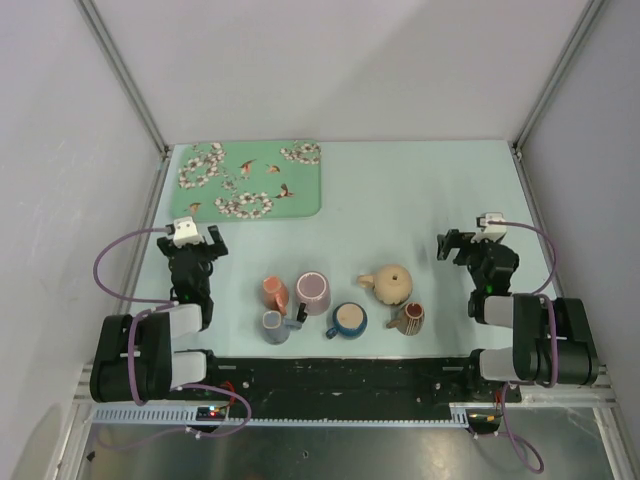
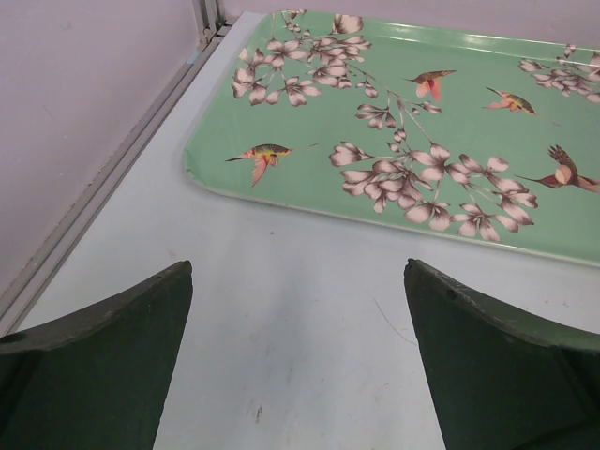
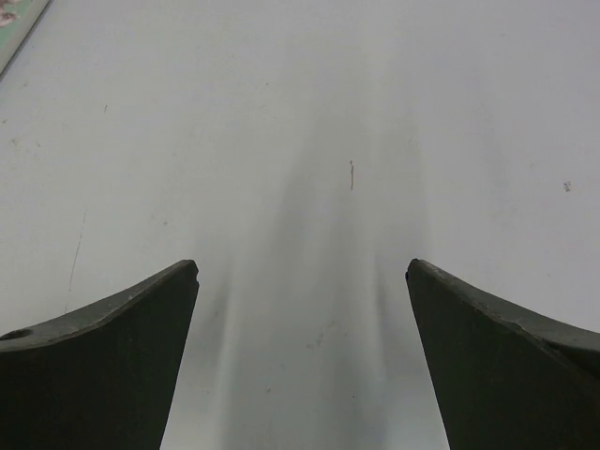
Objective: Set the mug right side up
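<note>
Teapot (image 1: 392,285) in tan shows closed, rounded top, handle pointing left.

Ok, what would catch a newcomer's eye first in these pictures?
The green tray with blossoms and birds at the far left of the table strikes first. Next, the huddle of mugs beside a tan teapot at the near edge. The left gripper and right gripper are open, empty.

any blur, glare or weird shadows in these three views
Top external: even, soft light, sharp, no glare on the table. Left wrist: the tray is crisp; the left tool fingers are dark and close, showing little detail. Right wrist: a soft grey shadow streaks the table between the right tool fingers, which are almost black.
</note>
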